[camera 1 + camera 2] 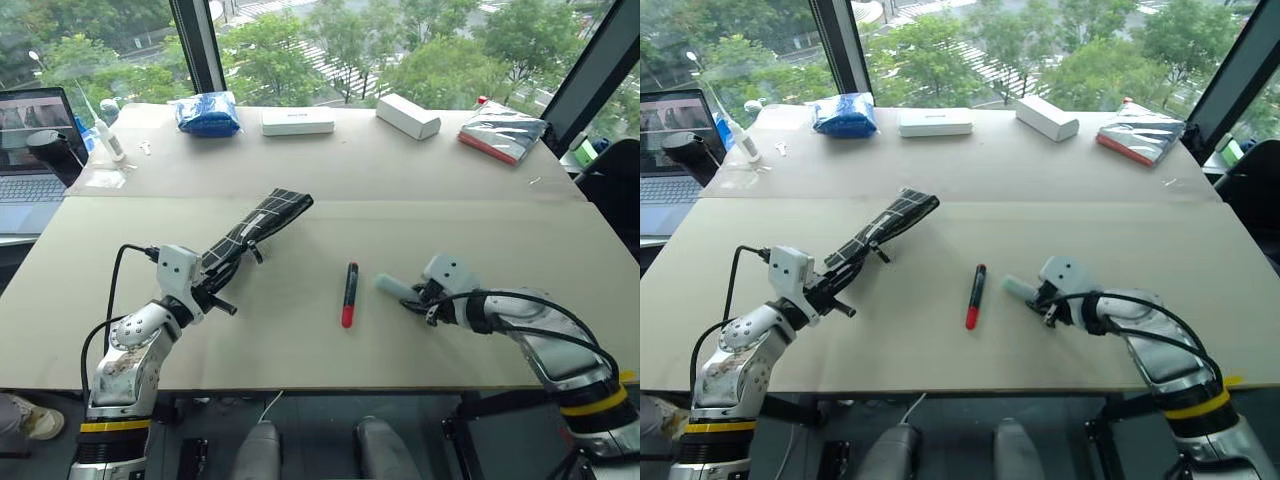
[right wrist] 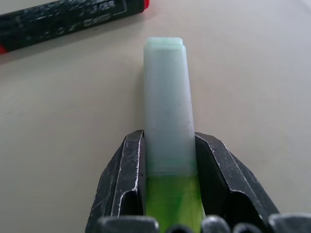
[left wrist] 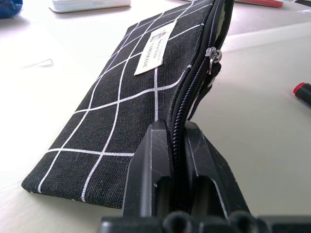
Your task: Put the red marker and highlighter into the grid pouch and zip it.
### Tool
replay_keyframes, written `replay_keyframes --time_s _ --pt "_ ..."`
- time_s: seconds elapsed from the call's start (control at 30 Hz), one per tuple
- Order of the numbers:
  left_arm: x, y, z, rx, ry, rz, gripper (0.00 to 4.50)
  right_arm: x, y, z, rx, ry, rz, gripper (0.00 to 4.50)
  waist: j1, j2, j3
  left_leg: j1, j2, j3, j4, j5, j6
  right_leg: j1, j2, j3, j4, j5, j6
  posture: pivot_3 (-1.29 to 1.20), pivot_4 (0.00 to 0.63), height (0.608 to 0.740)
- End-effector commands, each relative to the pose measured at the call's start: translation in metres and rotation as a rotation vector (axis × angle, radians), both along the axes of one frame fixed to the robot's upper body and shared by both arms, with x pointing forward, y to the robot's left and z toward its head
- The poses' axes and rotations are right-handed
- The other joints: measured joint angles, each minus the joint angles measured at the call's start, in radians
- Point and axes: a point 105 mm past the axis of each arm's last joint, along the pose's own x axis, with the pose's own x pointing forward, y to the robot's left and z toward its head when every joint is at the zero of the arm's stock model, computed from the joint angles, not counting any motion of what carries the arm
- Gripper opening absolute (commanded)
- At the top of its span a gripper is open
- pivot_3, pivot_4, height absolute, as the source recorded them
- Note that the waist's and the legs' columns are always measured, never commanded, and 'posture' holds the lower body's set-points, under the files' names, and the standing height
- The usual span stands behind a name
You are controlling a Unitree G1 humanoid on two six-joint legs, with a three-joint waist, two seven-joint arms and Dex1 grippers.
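The grid pouch (image 1: 258,228), black with white lines and a small white label (image 3: 155,47), lies slanted left of centre, its near end raised. My left gripper (image 3: 177,160) is shut on that end's zipper edge; the zipper pull (image 3: 212,56) sits partway along. The red marker (image 1: 349,293) lies flat on the table at centre, red end toward me. My right gripper (image 2: 169,167) is shut on the highlighter (image 2: 167,111), whose pale mint cap points past the fingers toward the marker. In the head view the highlighter (image 1: 394,288) sticks out left of the right gripper (image 1: 422,296).
Along the far edge of the table (image 1: 480,230) lie a blue packet (image 1: 208,113), two white boxes (image 1: 297,122) (image 1: 408,116) and a silver-red pack (image 1: 501,131). A laptop (image 1: 30,150) and small bottle (image 1: 108,140) stand at the far left.
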Motion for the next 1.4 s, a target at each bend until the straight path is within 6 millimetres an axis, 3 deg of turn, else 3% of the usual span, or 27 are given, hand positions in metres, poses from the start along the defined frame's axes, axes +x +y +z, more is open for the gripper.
replay_keyframes --time_s 0.03,0.13,0.3,0.5,0.73,1.13,1.4 --pt "-0.002 -0.004 0.013 0.007 -0.040 -0.020 0.00 0.016 0.030 0.068 0.065 -0.282 0.153 1.05 -0.005 0.003 0.002 0.000 0.000 0.000 0.000 0.000 0.000 0.000 0.000 0.000 0.000 0.000 -0.001 0.00 0.150 0.740" --pt "-0.002 -0.005 0.014 0.007 -0.038 -0.023 0.00 0.021 0.046 0.076 0.016 -0.344 0.231 1.05 -0.003 0.003 0.002 0.000 0.000 0.000 -0.003 0.000 0.000 -0.001 0.000 0.000 0.000 0.002 -0.003 0.00 0.150 0.740" --pt "-0.002 -0.009 0.015 0.003 -0.042 -0.026 0.00 0.027 0.081 0.070 -0.110 -0.402 0.393 1.05 0.005 0.003 0.002 -0.002 -0.001 0.000 -0.004 0.000 0.000 -0.001 -0.001 0.000 -0.002 0.004 -0.007 0.00 0.150 0.740" --pt "-0.003 -0.013 0.016 0.007 -0.045 -0.036 0.00 0.040 0.102 0.064 -0.155 -0.431 0.433 1.05 0.003 0.003 0.002 -0.002 0.000 0.000 -0.005 0.000 0.000 -0.003 -0.001 0.000 -0.001 0.004 -0.007 0.00 0.150 0.740" --pt "-0.007 -0.011 0.010 0.063 -0.035 -0.047 0.00 0.042 0.105 0.070 -0.120 -0.430 0.454 1.05 0.003 0.003 0.002 -0.002 0.000 0.000 -0.005 0.000 0.000 -0.003 -0.001 -0.001 -0.001 0.004 -0.007 0.00 0.150 0.740" --pt "-0.011 -0.014 -0.001 0.145 -0.021 -0.103 0.00 0.051 0.105 0.058 -0.160 -0.414 0.430 1.05 0.002 0.004 0.002 -0.001 0.000 0.000 -0.006 0.000 0.000 -0.003 -0.001 -0.001 -0.001 0.004 -0.007 0.00 0.150 0.740" --pt "-0.016 -0.013 -0.007 0.188 -0.018 -0.128 0.00 0.045 0.116 0.049 -0.187 -0.412 0.479 1.05 0.001 0.004 0.003 -0.001 0.000 0.000 -0.006 0.000 0.000 -0.004 -0.001 -0.001 -0.001 0.004 -0.007 0.00 0.150 0.740"
